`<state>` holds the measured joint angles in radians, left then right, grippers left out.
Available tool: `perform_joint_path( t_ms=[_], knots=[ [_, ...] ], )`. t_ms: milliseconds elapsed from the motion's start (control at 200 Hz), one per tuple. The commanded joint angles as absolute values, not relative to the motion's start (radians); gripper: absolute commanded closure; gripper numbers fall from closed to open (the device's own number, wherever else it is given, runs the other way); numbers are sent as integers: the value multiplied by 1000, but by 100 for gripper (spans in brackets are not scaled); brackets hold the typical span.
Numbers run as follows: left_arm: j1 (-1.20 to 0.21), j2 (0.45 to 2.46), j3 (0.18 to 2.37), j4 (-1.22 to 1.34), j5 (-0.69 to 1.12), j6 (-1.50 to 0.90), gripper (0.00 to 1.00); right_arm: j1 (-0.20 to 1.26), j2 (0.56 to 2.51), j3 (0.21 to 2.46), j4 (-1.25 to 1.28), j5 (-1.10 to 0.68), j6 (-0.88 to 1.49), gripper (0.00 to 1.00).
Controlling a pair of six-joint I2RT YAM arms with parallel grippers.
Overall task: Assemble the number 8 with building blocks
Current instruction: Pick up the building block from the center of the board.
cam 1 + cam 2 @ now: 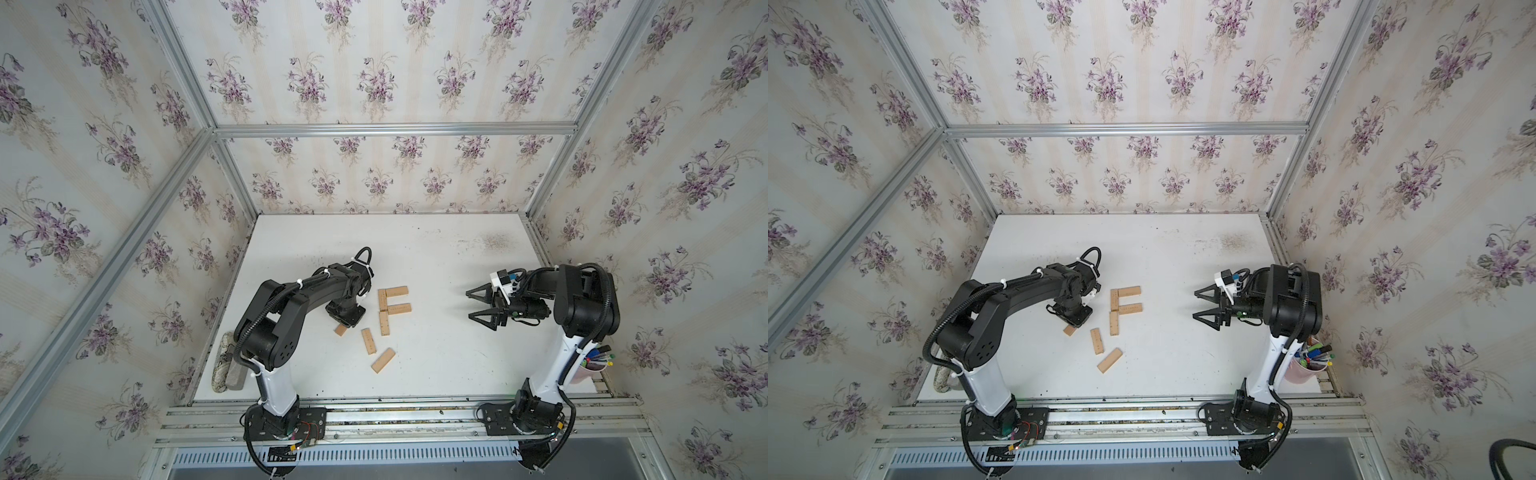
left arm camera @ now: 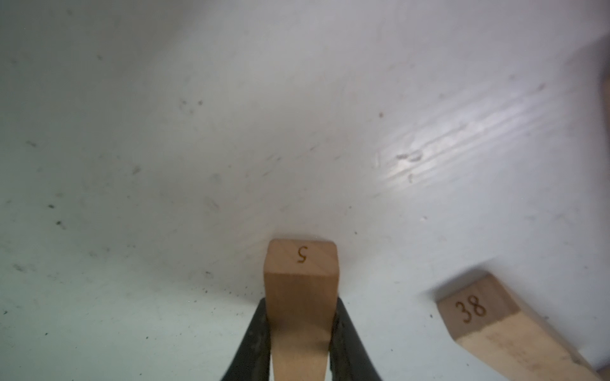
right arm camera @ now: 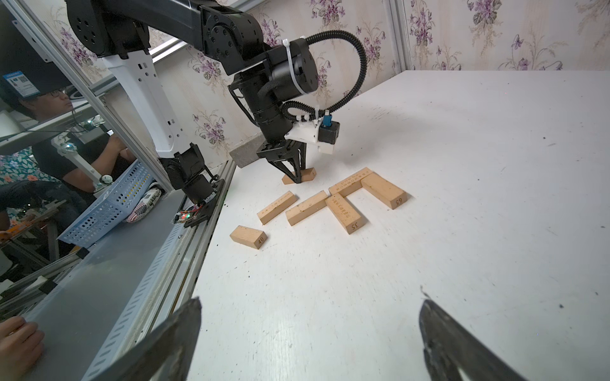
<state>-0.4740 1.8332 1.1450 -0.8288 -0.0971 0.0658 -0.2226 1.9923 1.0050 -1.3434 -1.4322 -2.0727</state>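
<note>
The left gripper (image 1: 344, 325) is clamped on a wooden block (image 1: 340, 330) down at the white table (image 1: 436, 257), just left of four blocks joined in an F shape (image 1: 390, 305). Two loose blocks (image 1: 368, 341) lie near the foot of the F. The right gripper (image 1: 468, 305) hangs well apart on the other side, its fingers spread wide and holding nothing. A grey bar (image 1: 237, 376) and a speckled oblong (image 1: 222, 361) lie at the table's left edge by the left arm (image 1: 291, 299), and a cup of pens (image 1: 590, 370) stands by the right arm's base. In both top views the left arm's wrist covers the held block, leaving only one end showing. The left wrist view shows the other end marked 5, with black fingers (image 2: 260, 330) pressed on both sides. Beside it is another block end marked 38 (image 2: 478, 310). The right wrist view shows a blue basket (image 3: 109, 204) outside the frame.
</note>
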Motion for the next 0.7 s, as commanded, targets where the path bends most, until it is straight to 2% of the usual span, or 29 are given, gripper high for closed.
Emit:
perform_joint_path(
  t_ms=[0,345,695],
  knots=[
    [-466,1815,1142,-784,-170,-3,92,-222,1992,1009,-1371,-1466,-2476,0],
    [-495,1742,1190,-831,-182,-108,97,-223,1993,1009,-1372,-1466,-2476,0],
    [-642,1872,1527,-938,-281,-308,100,-221,1992,1009,-1371,-1465,-2477,0]
  ],
)
